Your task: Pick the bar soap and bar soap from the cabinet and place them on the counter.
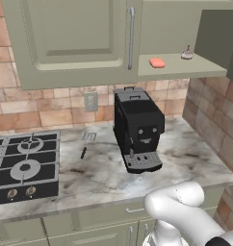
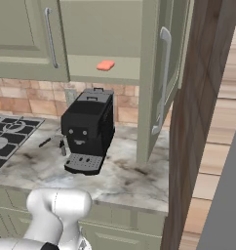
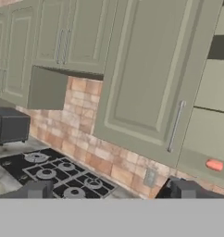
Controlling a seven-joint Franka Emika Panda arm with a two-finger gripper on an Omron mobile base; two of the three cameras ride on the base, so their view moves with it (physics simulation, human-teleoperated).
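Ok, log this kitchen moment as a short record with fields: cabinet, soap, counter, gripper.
cabinet: sage-green wall cabinet, right door swung open, left door shut
soap: one coral-red bar soap lying on the open shelf; a second bar cannot be made out
other shelf item: small pale knob-topped item to the right of the soap, apart from it
counter: marbled counter carrying a black coffee machine, gas hob at its left
gripper: gripper open, holding nothing, well away from the shelf
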